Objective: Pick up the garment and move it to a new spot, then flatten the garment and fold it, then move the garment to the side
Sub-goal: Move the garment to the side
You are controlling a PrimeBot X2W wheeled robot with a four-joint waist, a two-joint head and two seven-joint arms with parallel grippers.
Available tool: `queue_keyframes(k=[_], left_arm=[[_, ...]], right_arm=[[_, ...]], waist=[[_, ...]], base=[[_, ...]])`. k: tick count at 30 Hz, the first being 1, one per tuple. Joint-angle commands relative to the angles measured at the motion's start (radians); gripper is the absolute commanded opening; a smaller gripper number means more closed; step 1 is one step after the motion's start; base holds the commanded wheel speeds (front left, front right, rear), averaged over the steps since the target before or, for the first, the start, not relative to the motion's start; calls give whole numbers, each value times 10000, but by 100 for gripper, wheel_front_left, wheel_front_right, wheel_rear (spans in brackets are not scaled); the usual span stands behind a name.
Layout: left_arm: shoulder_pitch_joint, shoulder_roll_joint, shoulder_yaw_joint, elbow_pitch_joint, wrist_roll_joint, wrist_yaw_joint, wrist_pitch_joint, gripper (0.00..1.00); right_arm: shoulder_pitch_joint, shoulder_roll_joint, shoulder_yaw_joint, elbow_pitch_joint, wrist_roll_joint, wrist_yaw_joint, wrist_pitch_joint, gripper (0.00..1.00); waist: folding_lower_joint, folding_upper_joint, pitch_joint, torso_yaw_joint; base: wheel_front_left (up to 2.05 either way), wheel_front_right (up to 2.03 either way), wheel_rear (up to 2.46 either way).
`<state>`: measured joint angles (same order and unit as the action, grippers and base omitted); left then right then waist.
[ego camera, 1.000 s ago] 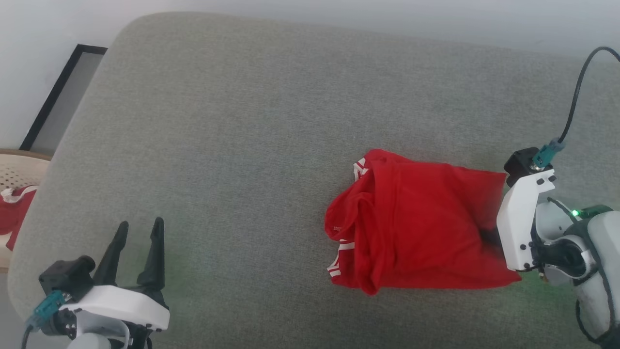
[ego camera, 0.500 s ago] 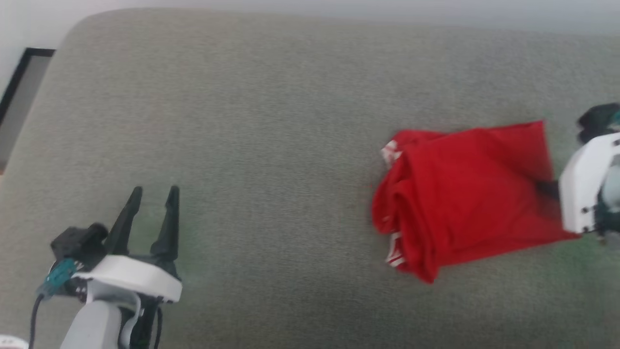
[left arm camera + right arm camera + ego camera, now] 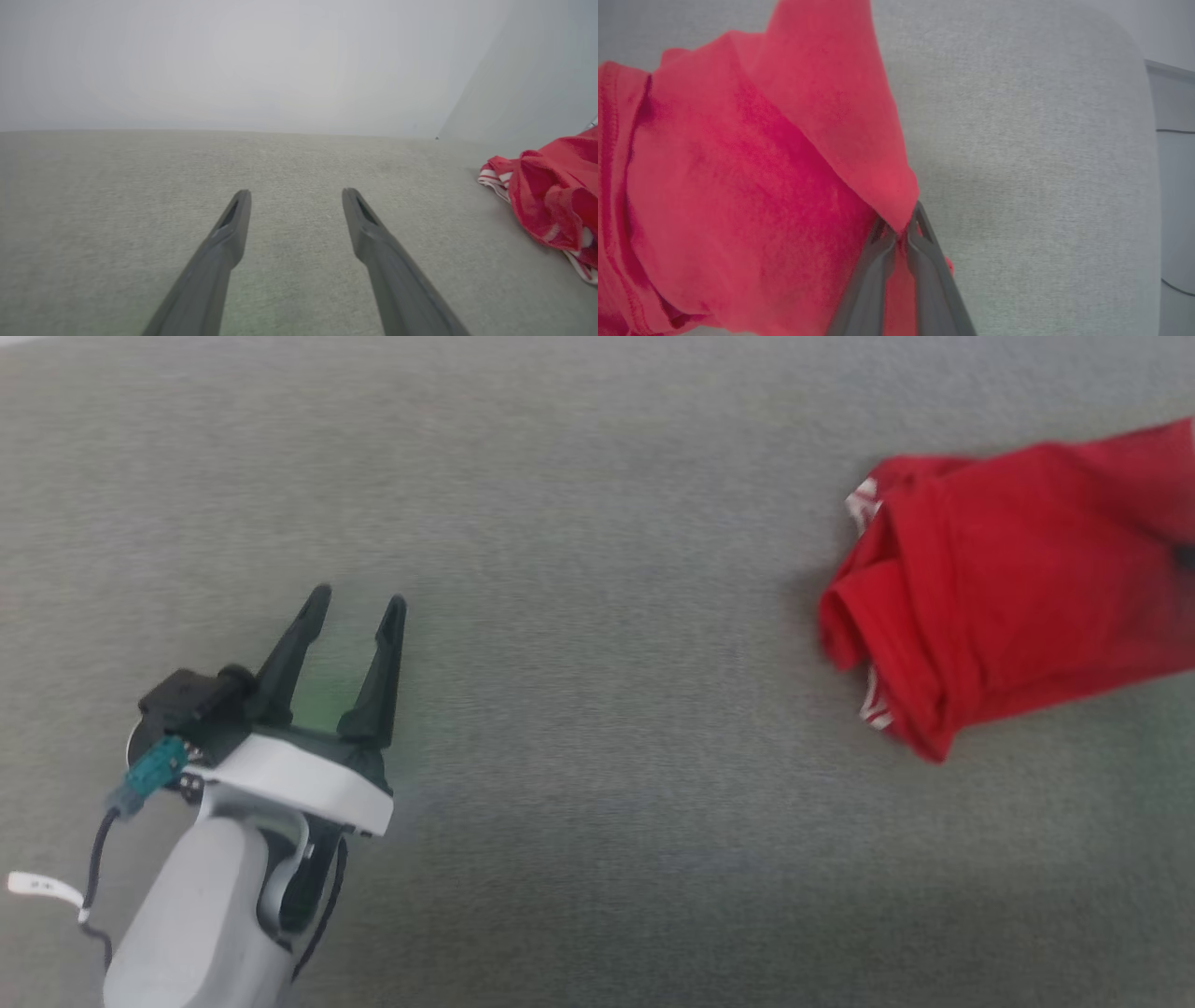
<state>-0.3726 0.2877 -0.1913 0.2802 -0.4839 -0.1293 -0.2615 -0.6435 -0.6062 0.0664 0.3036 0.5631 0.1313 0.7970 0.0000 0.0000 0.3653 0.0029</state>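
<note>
The garment is a bright red shirt with striped white sleeve ends, folded into a bundle at the right edge of the head view. In the right wrist view my right gripper is shut on an edge of the garment, which drapes to the left of its fingers. The garment also lies at the right edge of the left wrist view. My left gripper stands open at the lower left of the head view, far from the cloth. Nothing lies between its fingers.
A wide grey fabric cushion carries everything. In the right wrist view its rounded edge lies at the right, with a pale wall or floor beyond. A pale wall rises behind the cushion in the left wrist view.
The head camera has turned, so the picture has shifted. The garment has been carried toward the right with my right gripper shut on it. The left gripper stays open.
</note>
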Motion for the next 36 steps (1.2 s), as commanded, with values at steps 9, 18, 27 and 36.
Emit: queue_keyframes(k=[9,18,27,36], left_arm=[[-1084,437,-746,-203,53,-20,-42,100],[-1860,841,-1496,-452,66,-20,-40,100],[-2556,1090,-2091,-317,-113,-20,-28,100],[-2816,1273,-2314,-132,-269,3,-3,100]], right_arm=[[-1226,-498,-196,773,-689,-11,-1197,0],[-2152,-826,-383,1705,-1599,-11,-2323,0],[-2817,-751,-1084,2936,-3117,-12,-3499,0],[-3342,74,-1943,4239,-4690,-11,-4024,0]], waist=[[0,0,984,-1358],[0,0,1790,-2002],[0,0,2469,-1996],[0,0,2792,-1754]], base=[[0,0,0],[0,0,0],[0,0,0],[0,0,0]])
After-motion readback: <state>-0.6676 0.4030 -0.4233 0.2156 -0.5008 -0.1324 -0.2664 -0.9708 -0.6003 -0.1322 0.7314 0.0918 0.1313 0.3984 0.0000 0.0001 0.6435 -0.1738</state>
